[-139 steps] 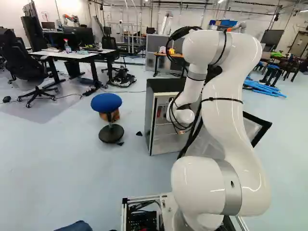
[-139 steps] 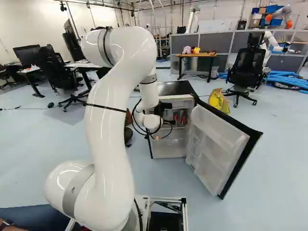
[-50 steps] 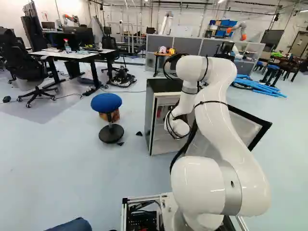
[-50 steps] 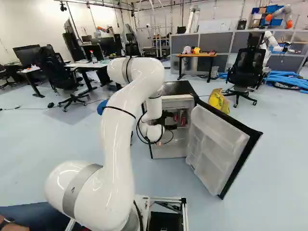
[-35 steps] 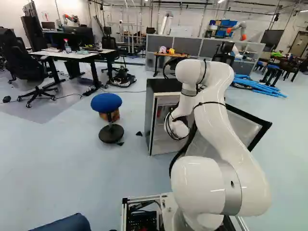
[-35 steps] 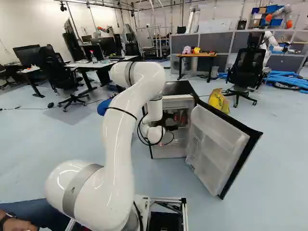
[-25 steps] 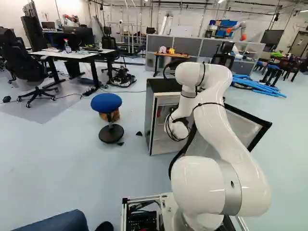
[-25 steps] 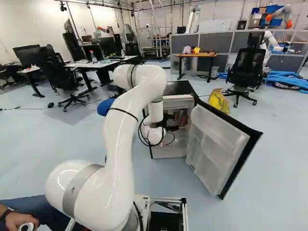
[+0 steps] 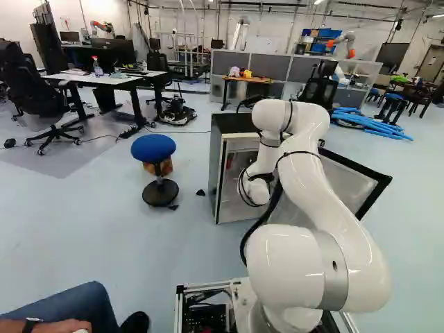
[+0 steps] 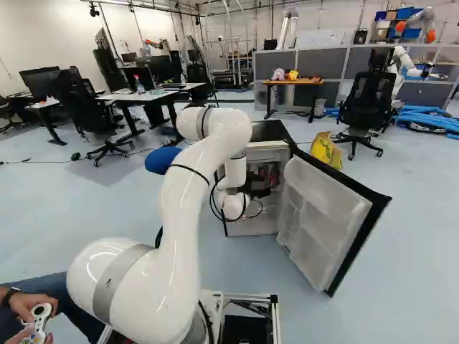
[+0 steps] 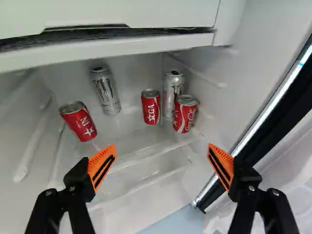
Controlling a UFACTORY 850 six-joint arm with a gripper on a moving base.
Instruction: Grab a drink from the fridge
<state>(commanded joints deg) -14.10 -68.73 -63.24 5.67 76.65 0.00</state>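
With the fridge (image 10: 264, 132) door (image 10: 326, 222) swung wide open, my white arm (image 10: 179, 215) is reaching over to it and the gripper (image 10: 259, 188) is at the opening, drinks straight ahead. On the wrist view, the gripper (image 11: 162, 158) is spread wide, orange pads (image 11: 103, 165) well apart and nothing between them, so no can grabbed.

The drinks are all standing on the clear shelf (image 11: 131, 137), ahead of the fingers and under a white compartment (image 11: 131, 12). I count five cans: a red can (image 11: 79, 123) off by the wall away from the door, a tall silver can (image 11: 106, 92) near it and a bit deeper in, another red can (image 11: 150, 108) around the middle, then a second silver can (image 11: 171, 95) with a third red can (image 11: 185, 115) right in front of it, on the door side. Can't really tell if those last two touch. The pads are apart from all five.

As for the rest of the room, a blue stool (image 9: 153, 146) is next to the fridge in the left base view, and the right base view has a yellow bag (image 10: 326, 150) on the floor behind the door, near a black office chair (image 10: 368, 107).
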